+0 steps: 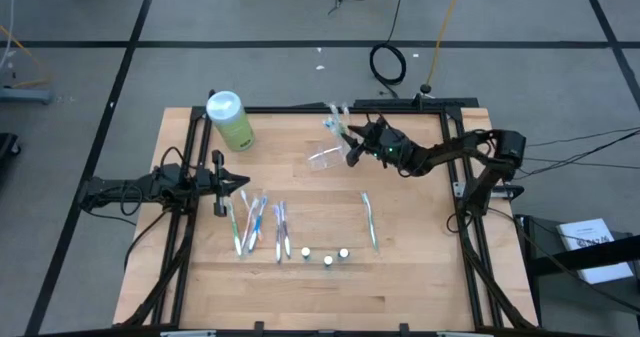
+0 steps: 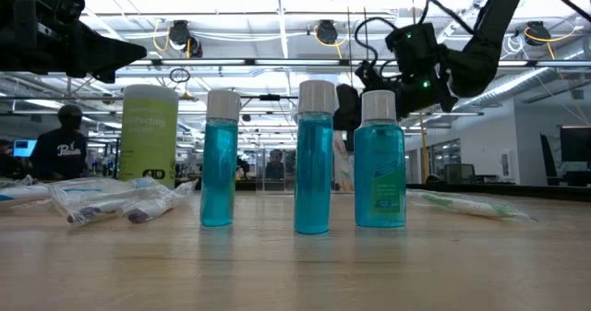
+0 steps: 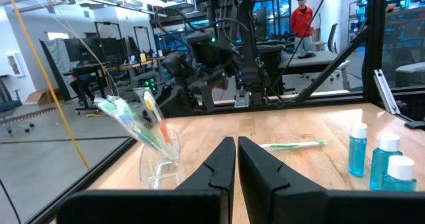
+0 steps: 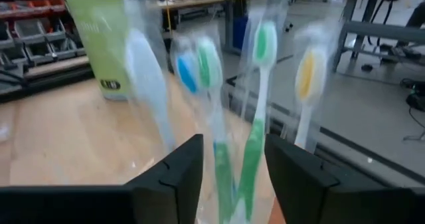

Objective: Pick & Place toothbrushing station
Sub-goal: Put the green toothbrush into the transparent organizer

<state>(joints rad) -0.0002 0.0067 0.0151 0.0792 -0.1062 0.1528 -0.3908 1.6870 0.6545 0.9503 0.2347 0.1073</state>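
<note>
The clear plastic toothbrushing station stands on the table at the far middle. It also shows in the left wrist view. Several wrapped toothbrushes stick out of it, leaning toward the far edge. My right gripper is open, level with the brushes at the station's right side. In the right wrist view its gripper point has the brush handles between the two fingers; I cannot tell whether they touch. My left gripper is shut and empty at the table's left.
A light-green bottle with a white cap stands at the far left. Several wrapped toothbrushes lie near my left gripper, and one more lies at the right. Three small blue bottles stand near the front edge.
</note>
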